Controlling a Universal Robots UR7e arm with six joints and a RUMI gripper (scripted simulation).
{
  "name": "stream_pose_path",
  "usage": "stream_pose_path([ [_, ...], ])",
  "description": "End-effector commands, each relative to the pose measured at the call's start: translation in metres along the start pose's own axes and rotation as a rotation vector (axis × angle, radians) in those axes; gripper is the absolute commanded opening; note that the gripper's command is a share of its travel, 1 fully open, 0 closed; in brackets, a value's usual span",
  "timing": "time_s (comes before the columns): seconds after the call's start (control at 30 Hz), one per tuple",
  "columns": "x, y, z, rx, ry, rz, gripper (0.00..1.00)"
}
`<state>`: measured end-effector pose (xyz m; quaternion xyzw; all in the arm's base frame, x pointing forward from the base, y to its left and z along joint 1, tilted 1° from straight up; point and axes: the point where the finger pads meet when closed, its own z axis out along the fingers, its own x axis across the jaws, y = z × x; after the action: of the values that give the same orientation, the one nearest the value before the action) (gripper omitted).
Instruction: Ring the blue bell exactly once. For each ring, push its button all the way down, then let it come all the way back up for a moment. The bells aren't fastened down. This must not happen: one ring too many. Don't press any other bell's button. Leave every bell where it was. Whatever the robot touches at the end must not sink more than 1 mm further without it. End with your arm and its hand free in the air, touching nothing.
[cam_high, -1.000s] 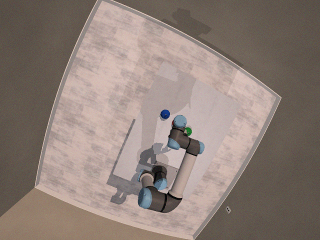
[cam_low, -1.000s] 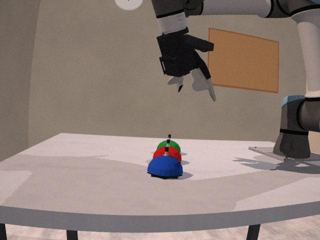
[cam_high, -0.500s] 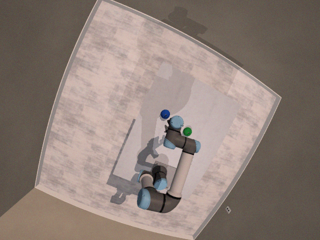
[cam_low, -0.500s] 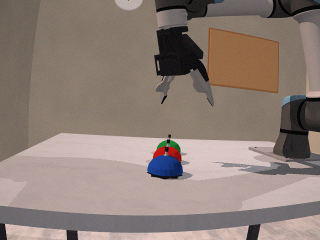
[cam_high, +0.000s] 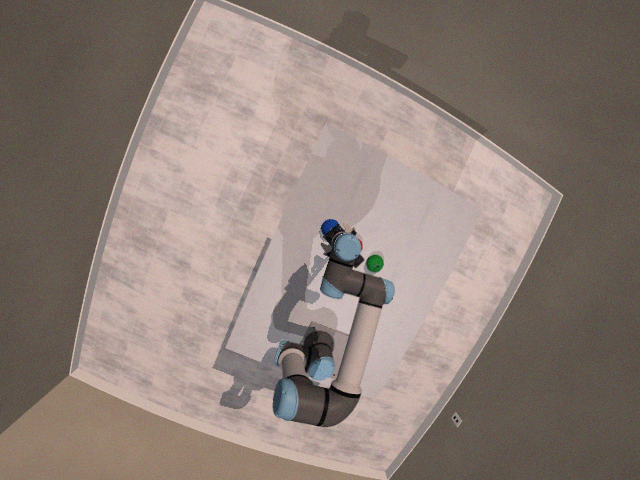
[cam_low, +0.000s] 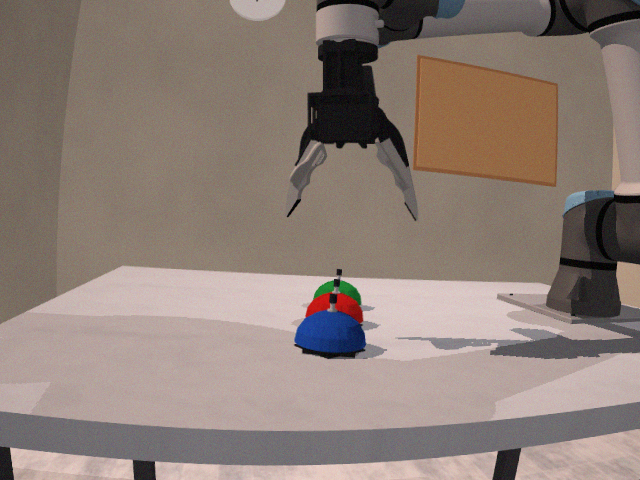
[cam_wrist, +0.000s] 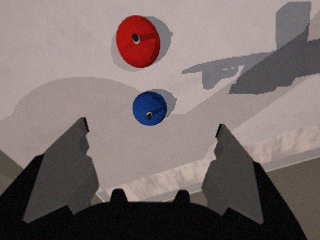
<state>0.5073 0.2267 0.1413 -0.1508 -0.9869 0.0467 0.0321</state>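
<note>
The blue bell (cam_low: 330, 333) sits on the white table, nearest the front camera, with a small button post on top. It also shows in the wrist view (cam_wrist: 149, 108) and from above (cam_high: 329, 226). My gripper (cam_low: 351, 209) hangs high above the row of bells, fingers pointing down, open and empty. In the wrist view the blue bell lies between and a little ahead of my fingertips. The red bell (cam_low: 336, 306) stands just behind the blue one, also seen in the wrist view (cam_wrist: 137, 40). The green bell (cam_low: 340, 289) stands behind the red one.
The three bells stand close together in a line. The arm's base (cam_low: 584, 294) is mounted on a plate at the table's right. The table edge runs close to the blue bell in the wrist view (cam_wrist: 200, 175). An orange board (cam_low: 484, 122) hangs on the wall.
</note>
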Motion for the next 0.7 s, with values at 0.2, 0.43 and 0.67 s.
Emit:
stream_pose_path([
  [0.2,-0.007,0.035,-0.001,-0.103,-0.047,-0.183,1.00],
  [0.43,-0.007,0.035,-0.001,-0.104,-0.047,-0.186,1.00],
  [0.67,-0.007,0.035,-0.001,-0.104,-0.047,-0.186,0.00],
])
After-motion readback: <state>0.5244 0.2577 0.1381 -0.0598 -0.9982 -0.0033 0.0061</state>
